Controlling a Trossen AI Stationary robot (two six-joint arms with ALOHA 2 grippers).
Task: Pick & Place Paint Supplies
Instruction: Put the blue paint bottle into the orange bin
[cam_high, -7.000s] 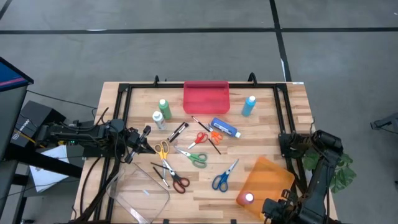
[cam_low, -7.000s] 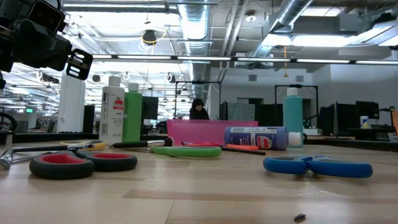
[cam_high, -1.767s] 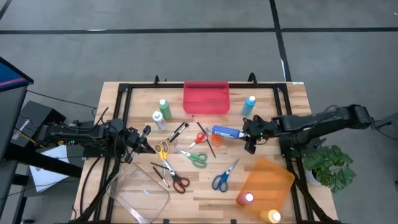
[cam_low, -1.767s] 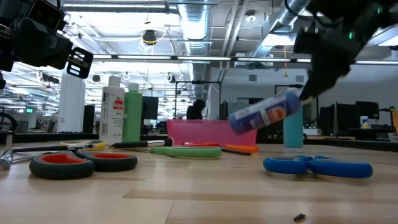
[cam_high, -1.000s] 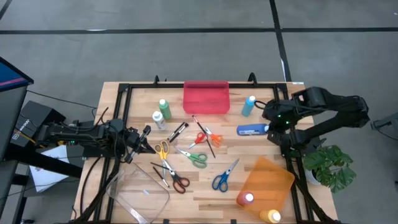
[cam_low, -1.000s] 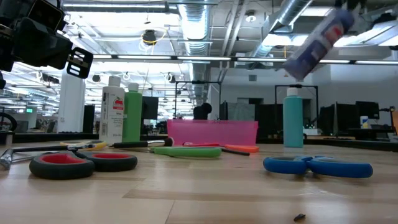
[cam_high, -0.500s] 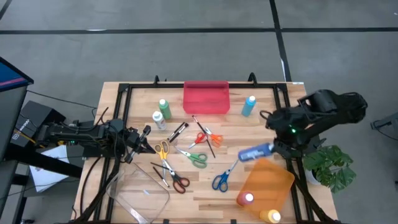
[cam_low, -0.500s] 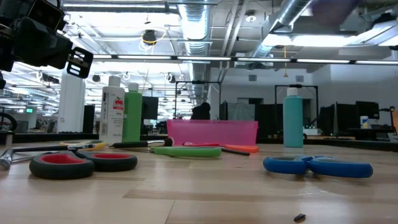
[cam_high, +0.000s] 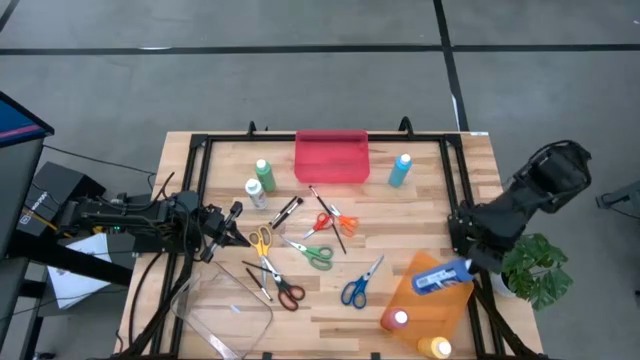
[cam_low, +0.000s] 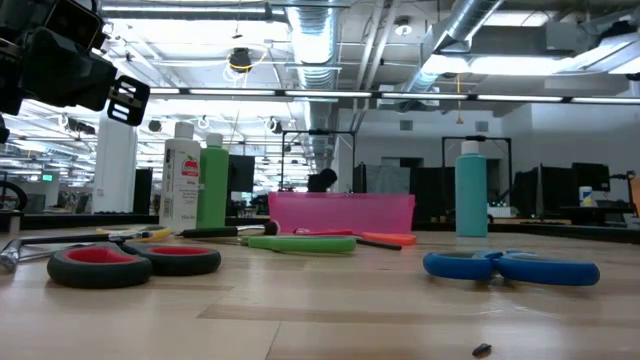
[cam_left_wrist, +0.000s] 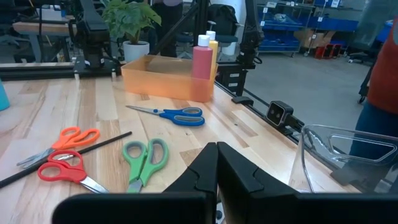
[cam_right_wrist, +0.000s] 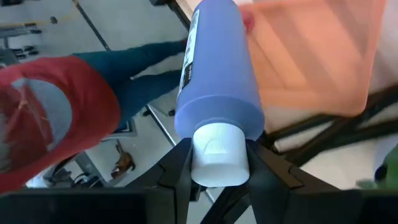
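Blue paint bottle (cam_high: 438, 279) now hangs lying sideways over the orange tray (cam_high: 447, 303) at the table's front right corner; half a second ago it was just short of the tray's near edge, above the blue-handled scissors (cam_high: 358, 283), and a second ago it was up beside the teal bottle (cam_high: 400, 169). The right gripper (cam_high: 466, 268) clamps it at the white-capped end, fingers pinched on the cap as the right wrist view shows (cam_right_wrist: 219, 152). The right arm has swung back toward the table's right rim, near the potted plant (cam_high: 537, 277). Inside the tray a red bottle (cam_high: 398, 320) and a yellow bottle (cam_high: 437, 348) stand as before.

The left gripper (cam_high: 236, 225) waits at the left side with its jaws shut and empty, unchanged, just beside the yellow-handled scissors (cam_high: 261, 243). The green bottle (cam_high: 265, 174), white bottle (cam_high: 256, 192), red tray (cam_high: 331, 156), the other scissors and the dark brushes (cam_high: 330, 217) lie where they were. In the low view the carried bottle is out of sight; only the teal bottle (cam_low: 471, 189) stands at right.
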